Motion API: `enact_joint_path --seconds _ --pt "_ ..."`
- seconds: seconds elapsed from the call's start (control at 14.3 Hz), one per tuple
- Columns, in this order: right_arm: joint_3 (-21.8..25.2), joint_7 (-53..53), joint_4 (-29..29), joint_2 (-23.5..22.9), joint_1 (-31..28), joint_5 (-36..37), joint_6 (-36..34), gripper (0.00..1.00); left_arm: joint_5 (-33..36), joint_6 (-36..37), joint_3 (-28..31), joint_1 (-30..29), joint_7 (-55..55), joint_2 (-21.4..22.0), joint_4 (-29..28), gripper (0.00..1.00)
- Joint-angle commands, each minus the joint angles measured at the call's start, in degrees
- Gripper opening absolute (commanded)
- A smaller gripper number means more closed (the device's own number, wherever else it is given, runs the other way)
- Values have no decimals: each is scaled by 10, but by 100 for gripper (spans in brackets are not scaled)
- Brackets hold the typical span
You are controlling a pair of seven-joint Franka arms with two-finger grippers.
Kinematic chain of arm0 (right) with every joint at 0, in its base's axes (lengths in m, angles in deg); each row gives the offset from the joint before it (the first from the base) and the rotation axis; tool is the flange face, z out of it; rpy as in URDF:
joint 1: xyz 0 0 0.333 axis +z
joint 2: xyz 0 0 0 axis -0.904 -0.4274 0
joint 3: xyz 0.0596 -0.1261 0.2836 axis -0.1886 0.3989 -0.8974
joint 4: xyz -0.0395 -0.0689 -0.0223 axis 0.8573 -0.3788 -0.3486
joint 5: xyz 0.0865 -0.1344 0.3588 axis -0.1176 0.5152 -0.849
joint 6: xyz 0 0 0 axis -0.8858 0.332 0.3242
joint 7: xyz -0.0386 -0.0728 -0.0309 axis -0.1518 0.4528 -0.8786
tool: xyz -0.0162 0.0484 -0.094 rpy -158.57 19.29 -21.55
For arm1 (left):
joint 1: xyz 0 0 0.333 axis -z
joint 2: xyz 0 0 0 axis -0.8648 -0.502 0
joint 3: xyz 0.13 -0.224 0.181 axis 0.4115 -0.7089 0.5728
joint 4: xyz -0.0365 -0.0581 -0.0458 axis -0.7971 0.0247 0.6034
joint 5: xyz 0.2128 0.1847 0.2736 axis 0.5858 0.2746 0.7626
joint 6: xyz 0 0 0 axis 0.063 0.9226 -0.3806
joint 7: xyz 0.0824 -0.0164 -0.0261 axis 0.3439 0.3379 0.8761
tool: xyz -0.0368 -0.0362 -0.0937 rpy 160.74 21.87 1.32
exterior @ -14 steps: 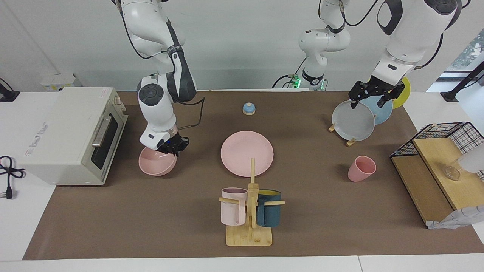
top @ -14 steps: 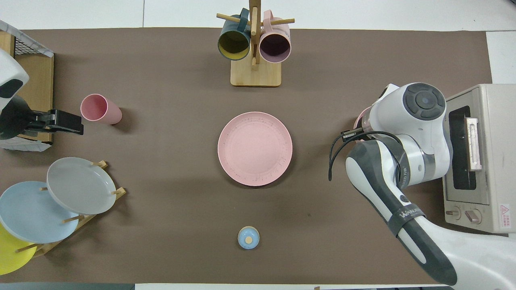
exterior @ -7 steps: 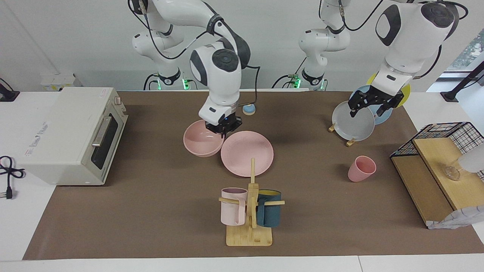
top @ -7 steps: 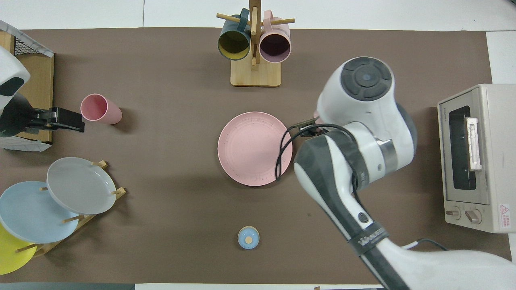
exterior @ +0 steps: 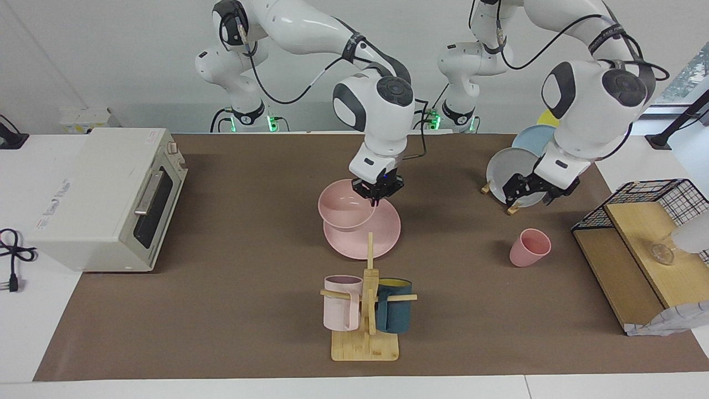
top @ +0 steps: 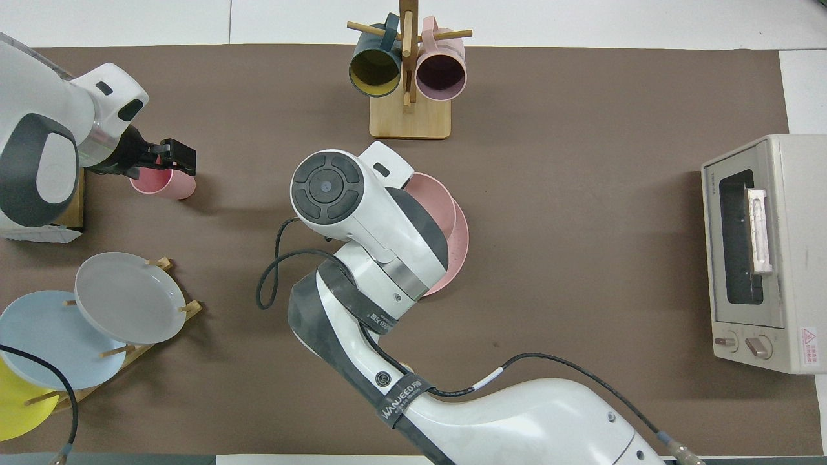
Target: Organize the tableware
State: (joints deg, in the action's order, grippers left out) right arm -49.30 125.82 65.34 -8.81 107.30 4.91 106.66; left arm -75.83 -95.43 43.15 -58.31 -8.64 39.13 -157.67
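Two arms work at once: the right gripper (exterior: 377, 197), fingers pinching the pink bowl's (exterior: 344, 211) rim, holds it over the plate (exterior: 382, 234); tilted release risks clatter. Left gripper (exterior: 533, 193), fingers spread, hovers over the cup (exterior: 529, 247), upright near the wire basket (exterior: 648, 195).

left pincer (exterior: 533, 195): above the table, apparently spread | right pincer (exterior: 378, 198): clamped, arm extended

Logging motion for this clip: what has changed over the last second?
The right claw, shut on the matte pink bowl, carried it from beside the toaster oven to over the wide pink plate. The open left claw moved over the pink cup. Everything else stayed.
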Motion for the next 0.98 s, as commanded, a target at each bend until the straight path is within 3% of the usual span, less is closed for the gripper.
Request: enact_joint_path --seconds 0.0,0.35,0.63,0.7,0.77,0.84,0.91 --pt "-3 13 32 9 3 0 37 0 -6 -20 -1 -12 2 -12 -2 100" --pt "-4 13 119 40 4 1 77 0 -6 -55 -1 -11 2 -32 -16 100" --pt "-9 14 121 42 -1 -9 75 0 -6 -82 -1 -12 2 -32 -44 95" --pt "-9 14 121 41 -1 -36 72 14 -6 -95 -1 -12 1 -32 -54 89" --pt "-9 15 119 42 -2 -43 70 29 -6 -98 -1 -13 1 -33 -55 67" --pt "-9 15 115 43 1 -45 68 43 -6 -94 -1 -13 0 -33 -55 1" --pt "-9 15 107 44 1 -45 63 64 -5 -97 -1 -13 -11 -33 -55 0"
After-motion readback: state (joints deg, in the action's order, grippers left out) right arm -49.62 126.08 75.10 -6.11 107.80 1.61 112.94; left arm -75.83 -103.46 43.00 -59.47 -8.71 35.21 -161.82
